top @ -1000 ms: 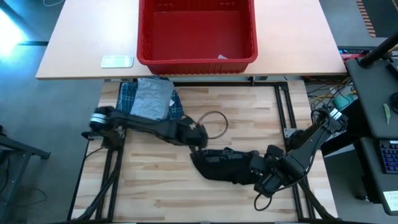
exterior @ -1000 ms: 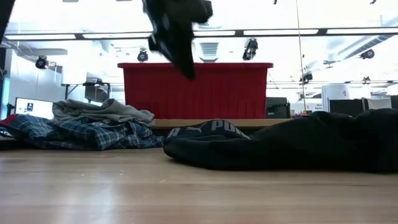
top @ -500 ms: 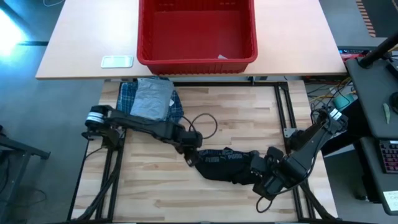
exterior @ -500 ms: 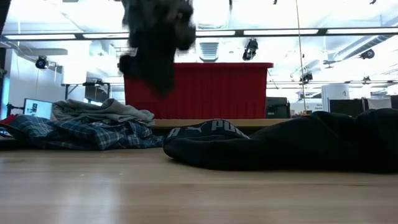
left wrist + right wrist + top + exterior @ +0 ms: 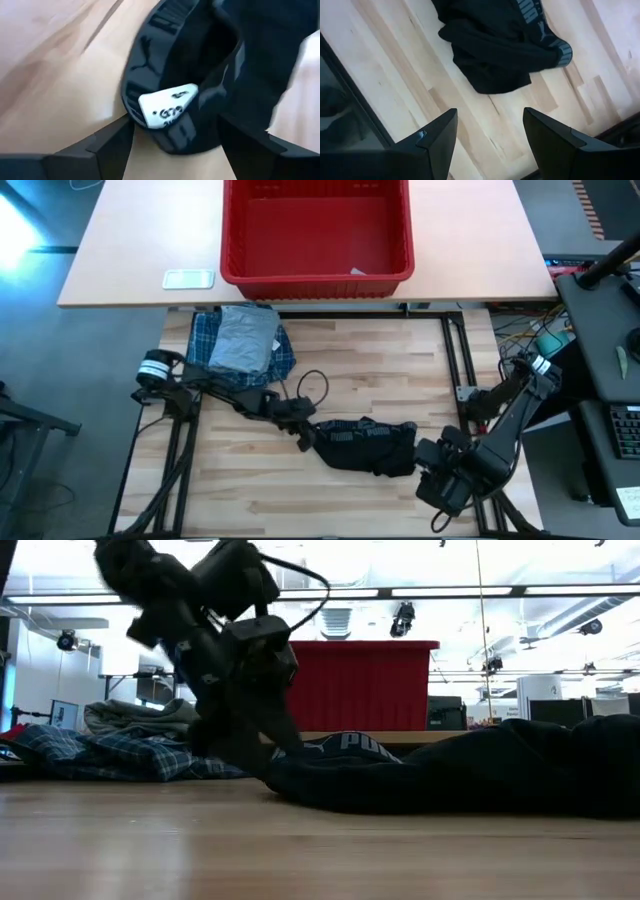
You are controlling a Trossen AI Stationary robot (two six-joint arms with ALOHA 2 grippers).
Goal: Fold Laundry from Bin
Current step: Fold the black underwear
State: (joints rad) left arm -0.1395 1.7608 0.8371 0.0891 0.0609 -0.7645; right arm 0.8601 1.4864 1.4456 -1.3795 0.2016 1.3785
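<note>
A small black garment (image 5: 365, 445) with a lettered waistband lies flat on the wooden table, also seen in the low view (image 5: 450, 780). My left gripper (image 5: 303, 438) is down at its left end, open. Its fingers (image 5: 107, 147) stand on either side of the waistband end with the white label (image 5: 167, 106). My right gripper (image 5: 487, 137) hangs open over bare wood near the garment's right end (image 5: 495, 75), with nothing between its fingers. A grey T-shirt (image 5: 245, 340) lies folded on a plaid shirt (image 5: 205, 340) at the far left. The red bin (image 5: 315, 280) stands behind. My left gripper comes at the waistband's label end (image 5: 150, 125) slanting down from the table's left, one finger on each side of it. Whether a finger touches the cloth, I cannot tell. The garment lies on the table.
The bin sits on a separate tan table (image 5: 120, 270) beyond the far edge, beside a small white object (image 5: 188, 278). A cable loop (image 5: 312, 385) rises off my left arm. Bare wood lies near the table's front edge (image 5: 300, 500).
My left gripper has come down from above the table to the garment's left end, tipping more level as it sank. My right gripper has drawn back toward the table's near right corner, off the garment's right end. The garment stays on the table.
</note>
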